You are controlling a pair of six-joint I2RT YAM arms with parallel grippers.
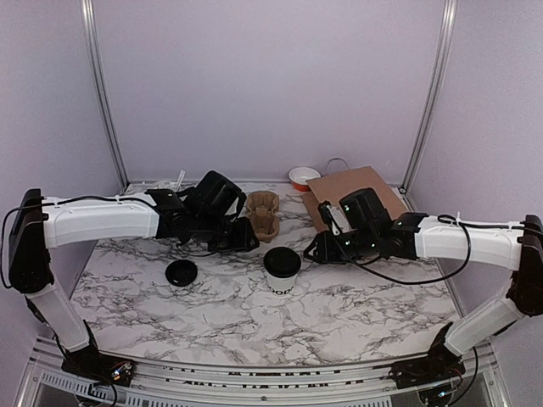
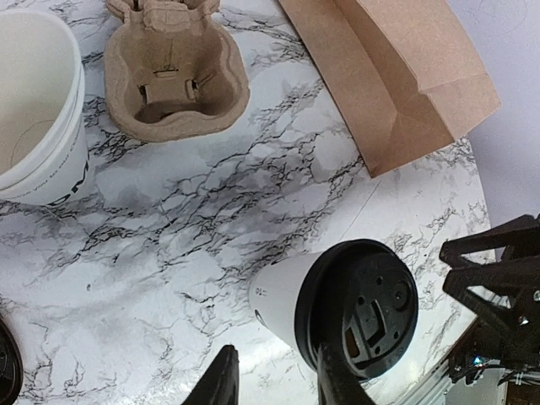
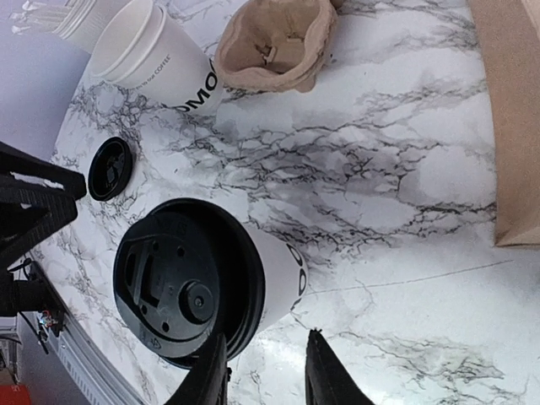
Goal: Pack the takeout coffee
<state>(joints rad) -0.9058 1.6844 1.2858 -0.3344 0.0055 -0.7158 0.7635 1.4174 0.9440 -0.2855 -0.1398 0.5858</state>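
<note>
Lidded takeout coffee (image 1: 282,270) stands upright on the marble desk (image 1: 356,314), between the left fingers (image 1: 246,240) and the right fingers (image 1: 317,251) and close to both. Each pair is parted, with only bare desk in its gap. A loose black lid (image 1: 181,272) lies flat on the left fingers' outer side. Beyond the fingers sit a pulp cup tray (image 1: 263,214), a brown paper bag (image 1: 356,188) behind the right pair and, farthest, a red-rimmed bowl (image 1: 303,177).

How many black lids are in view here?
2. One black lid sits on the takeout coffee mid-table; the other lid lies loose on the marble to its left. Others may be hidden.
</note>
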